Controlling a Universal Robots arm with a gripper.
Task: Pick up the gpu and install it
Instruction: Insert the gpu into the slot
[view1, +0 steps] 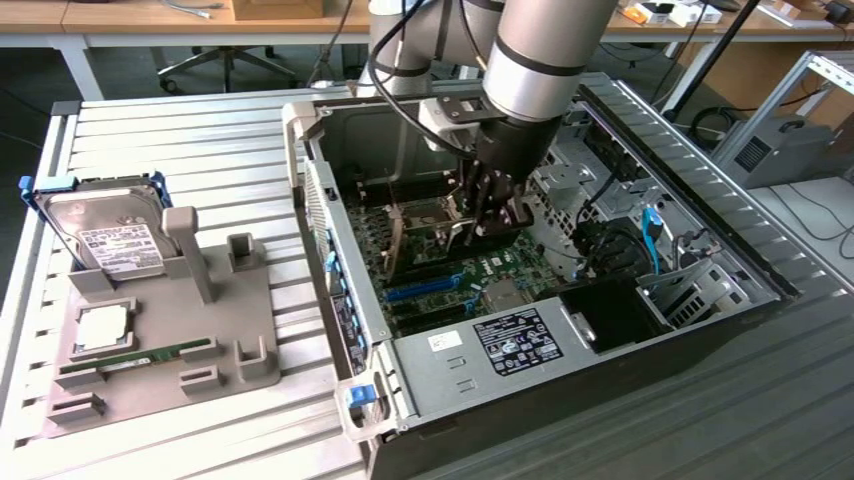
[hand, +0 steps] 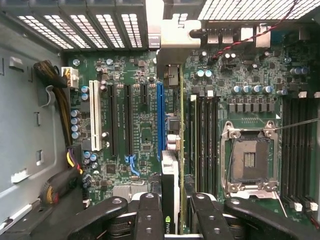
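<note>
worktop: ribbed bare metal, pale grey, dull sheen.
case: unpainted sheet metal, smooth, satin grey, perforated in places.
board: green lacquer, glossy, dotted with bright solder.
gpu: dark card with a pale smooth edge; bracket of plain silver metal.
slot: smooth blue plastic.
socket: polished metal frame.
pincer: matt black, studded with silver screws.
arm: smooth silver, slightly glossy.
drive, at nine o'clock of the case in the exterior view: shiny metal, white paper label.
stand: matt grey plastic.
</note>
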